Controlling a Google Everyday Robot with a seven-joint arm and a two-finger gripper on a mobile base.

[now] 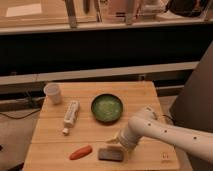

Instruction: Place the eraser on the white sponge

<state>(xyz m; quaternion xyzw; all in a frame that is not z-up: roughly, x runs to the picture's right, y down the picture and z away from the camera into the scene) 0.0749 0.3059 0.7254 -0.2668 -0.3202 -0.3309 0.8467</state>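
On wooden table [50,136], end effector [116,144] low beside eraser [110,155], gripper open, dark wall [100,50] behind

Matt eraser [110,154] by gripper [118,143] — smooth wooden table [52,142].

The wooden table [142,95] carries cup [52,93], bottle [71,115], green bowl [106,108], orange piece [80,152] and eraser [110,154], pincer [119,142] just behind it.

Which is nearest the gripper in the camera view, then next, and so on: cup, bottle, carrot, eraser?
The gripper is low over the table's front, right of centre.
1. Eraser: right by it, at the front edge.
2. Carrot: front, to the left.
3. Bottle: lying left of centre.
4. Cup: back left corner.
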